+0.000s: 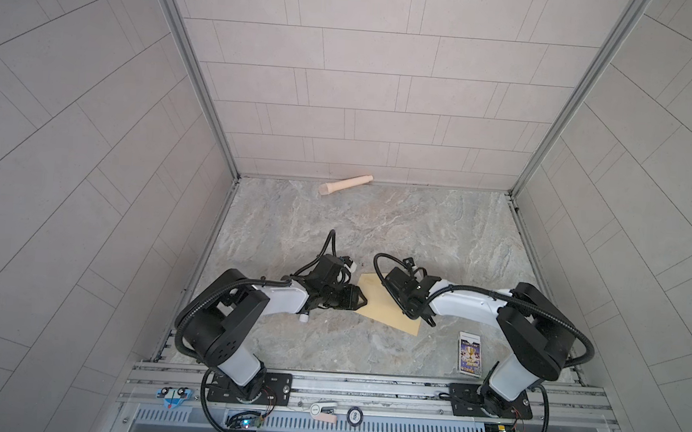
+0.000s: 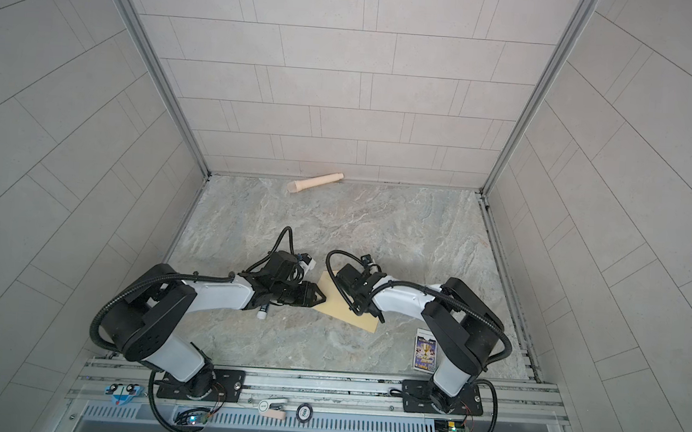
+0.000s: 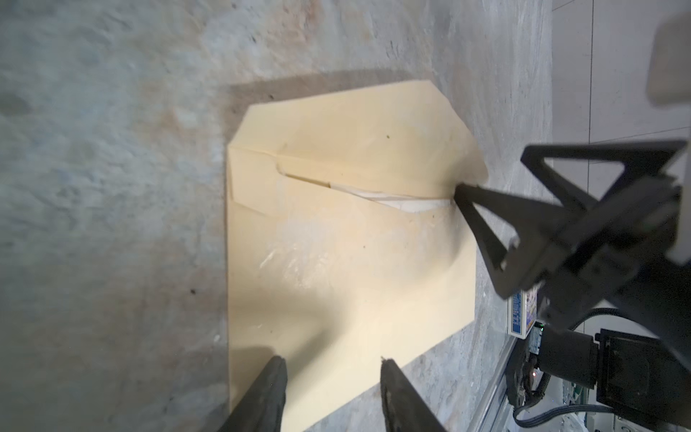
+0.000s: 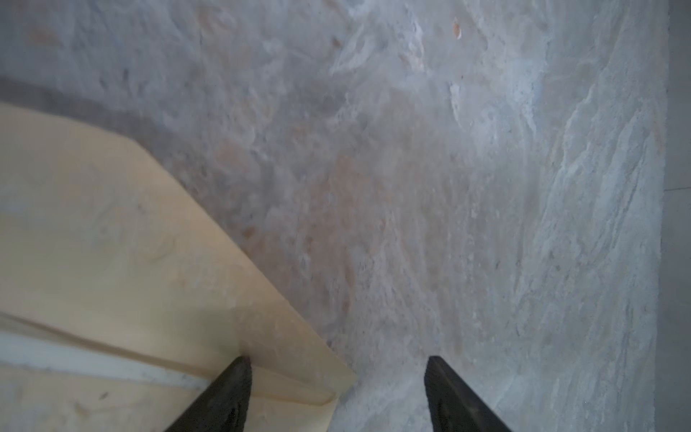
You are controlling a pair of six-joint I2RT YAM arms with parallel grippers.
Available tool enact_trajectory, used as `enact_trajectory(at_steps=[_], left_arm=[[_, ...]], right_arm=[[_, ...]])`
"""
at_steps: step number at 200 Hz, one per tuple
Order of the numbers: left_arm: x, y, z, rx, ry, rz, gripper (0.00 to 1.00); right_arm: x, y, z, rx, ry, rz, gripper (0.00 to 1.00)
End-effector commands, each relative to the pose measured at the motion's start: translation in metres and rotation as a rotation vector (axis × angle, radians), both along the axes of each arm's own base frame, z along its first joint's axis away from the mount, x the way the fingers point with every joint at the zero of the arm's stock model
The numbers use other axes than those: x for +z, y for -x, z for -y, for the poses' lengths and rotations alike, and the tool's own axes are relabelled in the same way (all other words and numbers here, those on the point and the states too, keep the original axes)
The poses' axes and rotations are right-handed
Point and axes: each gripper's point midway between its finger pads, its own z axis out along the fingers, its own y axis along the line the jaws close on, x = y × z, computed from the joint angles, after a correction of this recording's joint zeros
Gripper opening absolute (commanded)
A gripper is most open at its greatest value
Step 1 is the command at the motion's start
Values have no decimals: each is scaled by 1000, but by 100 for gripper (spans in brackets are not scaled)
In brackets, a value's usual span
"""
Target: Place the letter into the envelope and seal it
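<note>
clerk: nearest item?
arm: card pack (image 1: 470, 354), flat on the table (image 1: 377, 227), beside my right arm's base.
clerk: next?
arm: my left claw (image 3: 331, 364), fingers apart, nothing between them, poised over one short end of the envelope (image 3: 347, 280).
clerk: and its twin?
arm: my right claw (image 4: 336, 361), fingers wide apart, gripping nothing. one finger (image 4: 228, 392) sits at the envelope's edge by the end of the mouth, the other over bare table.
clerk: the envelope itself?
arm: flat and slanted, mid-table between my two claws, flap (image 3: 355, 127) open and unsealed.
clerk: the letter (image 3: 404, 204)?
arm: inside the pocket, only a white sliver showing at the mouth.
clerk: farthest?
arm: peach-coloured rod (image 1: 345, 183), lying by the back wall.
</note>
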Motion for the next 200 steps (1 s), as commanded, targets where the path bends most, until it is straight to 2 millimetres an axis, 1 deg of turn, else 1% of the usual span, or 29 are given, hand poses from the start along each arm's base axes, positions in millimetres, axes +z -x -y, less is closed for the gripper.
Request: enact_trajectory(at_steps=[1,14,25,42,51,60,65,72,81,93,102,107,115,125,135,146,165,179,187,200], left_arm=[[-42,40,-28,21,-135,-170,48],[-40,39,-25,31,-124,-157,49],[-37,39,-22,26,-123,-149,49],[-29,35,-20,37,-113,-127,49],[-21,31,-21,42,-123,-107,50],[-3,25,-24,50,-147,-73,51],[7,21,-31,67,-183,-48,54],[23,17,-48,125,-255,-8,55],[45,13,-67,177,-306,64,57],[66,10,-109,285,-449,144,57],[70,16,-142,345,-561,166,57],[68,20,-155,365,-598,162,57],[59,27,-167,406,-629,143,54],[49,30,-161,385,-606,118,54],[37,33,-168,402,-663,78,54],[29,34,-173,397,-717,46,54],[19,28,-162,353,-722,16,54],[4,28,-155,322,-716,-17,54],[-6,30,-155,314,-728,-44,53],[-18,33,-154,298,-743,-75,43]], right_arm=[[-15,-18,-10,54,-11,-54,75],[-18,-27,-14,61,-11,-65,75],[-22,-31,-18,77,-11,-76,75],[-22,-38,-22,92,-7,-74,75],[-17,-43,-24,99,-10,-66,75],[-4,-47,-27,111,-14,-52,74],[8,-48,-28,118,-16,-34,74],[24,-47,-29,123,-27,-5,75],[41,-43,-38,146,-96,20,77],[54,-35,-51,178,-151,29,78],[58,-30,-60,194,-164,17,78],[59,-27,-66,205,-172,10,78],[61,-22,-74,221,-186,-3,78],[61,-18,-85,240,-215,-21,79],[62,-16,-93,255,-233,-32,78],[64,-15,-98,270,-248,-45,79],[70,-16,-103,288,-252,-55,79],[71,-16,-102,287,-253,-55,79],[70,-15,-101,285,-255,-58,78],[66,-12,-100,276,-265,-69,78]])
